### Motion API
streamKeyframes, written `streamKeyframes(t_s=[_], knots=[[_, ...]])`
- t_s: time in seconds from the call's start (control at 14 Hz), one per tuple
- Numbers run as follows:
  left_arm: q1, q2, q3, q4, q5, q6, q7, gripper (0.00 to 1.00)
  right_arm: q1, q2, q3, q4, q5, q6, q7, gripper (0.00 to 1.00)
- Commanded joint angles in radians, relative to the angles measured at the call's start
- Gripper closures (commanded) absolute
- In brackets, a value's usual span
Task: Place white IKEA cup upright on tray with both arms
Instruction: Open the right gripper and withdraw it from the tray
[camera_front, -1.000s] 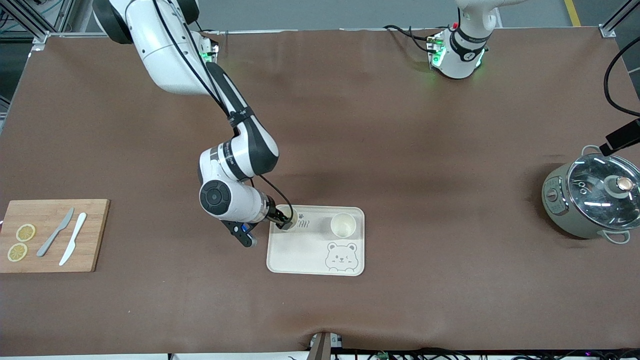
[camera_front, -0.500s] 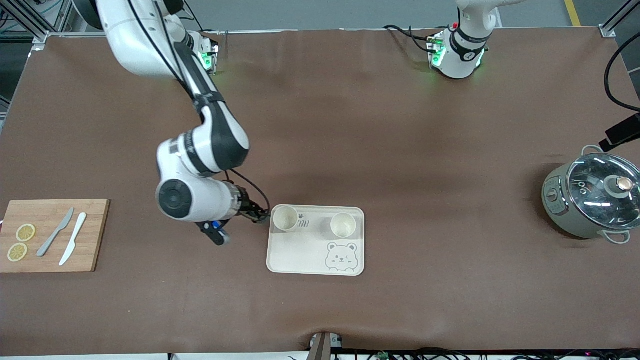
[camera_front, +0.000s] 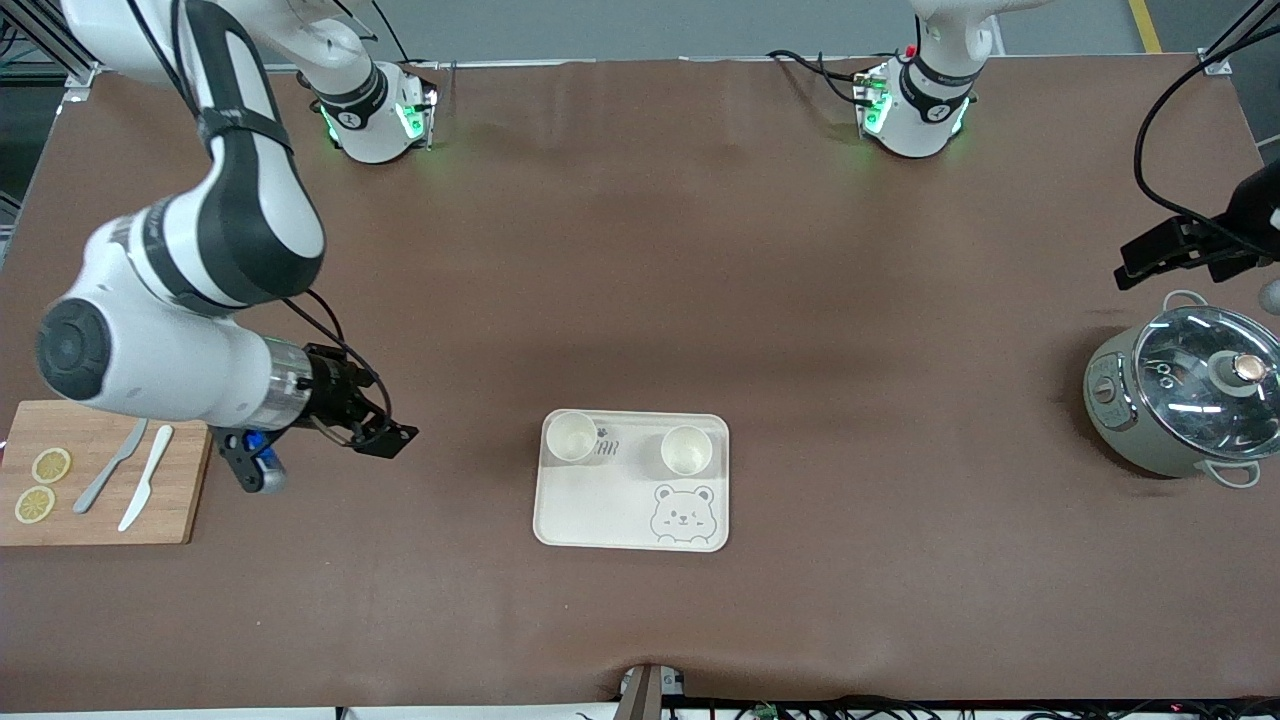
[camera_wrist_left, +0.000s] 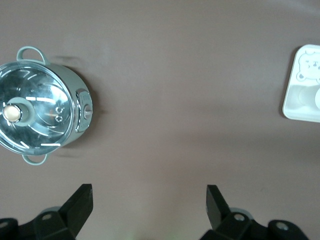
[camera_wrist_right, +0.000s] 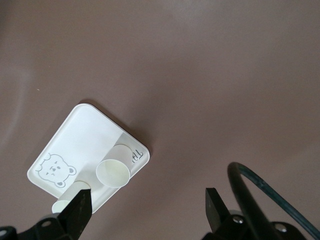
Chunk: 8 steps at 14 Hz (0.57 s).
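Note:
The cream bear-face tray (camera_front: 610, 500) lies mid-table. Two white cups stand upright on it, one (camera_front: 572, 437) at the corner toward the right arm's end, the other (camera_front: 686, 450) beside it. My right gripper (camera_front: 385, 435) is open and empty, over bare table between the cutting board and the tray. Its wrist view (camera_wrist_right: 148, 192) shows the tray (camera_wrist_right: 80, 135) and the first cup (camera_wrist_right: 114, 172). My left gripper (camera_wrist_left: 149, 189) is open and empty, high over the table beside the pot. The tray's edge (camera_wrist_left: 300, 107) also shows in its wrist view.
A grey-green pot with a glass lid (camera_front: 1185, 390) stands at the left arm's end and also shows in the left wrist view (camera_wrist_left: 40, 105). A wooden cutting board (camera_front: 190, 470) with two knives and lemon slices lies at the right arm's end.
My right gripper has let go of the cup at the tray's corner and drawn back toward the cutting board. The cup stays upright. The left gripper has shifted a little near the pot.

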<state>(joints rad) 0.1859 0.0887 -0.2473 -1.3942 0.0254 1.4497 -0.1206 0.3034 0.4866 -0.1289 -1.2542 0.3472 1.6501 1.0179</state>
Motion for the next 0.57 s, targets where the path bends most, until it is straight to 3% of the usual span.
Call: streamKeyframes(t_s=[0.0,0.29,0.5], knots=[[0.017,-0.119,-0.017,-0.109,0.005,0.001,0.009,0.0,-0.056,-0.045,0.017,-0.025,-0.013,-0.055,-0.132,0.0],[0.02,-0.179,-0.018,-0.16,-0.004,0.001,0.013,0.0,-0.165,-0.059,0.005,-0.016,-0.027,-0.125,-0.422,0.0],[0.015,-0.178,-0.018,-0.166,0.007,-0.003,0.051,0.0,-0.216,-0.13,0.008,-0.024,-0.094,-0.128,-0.562,0.0]])
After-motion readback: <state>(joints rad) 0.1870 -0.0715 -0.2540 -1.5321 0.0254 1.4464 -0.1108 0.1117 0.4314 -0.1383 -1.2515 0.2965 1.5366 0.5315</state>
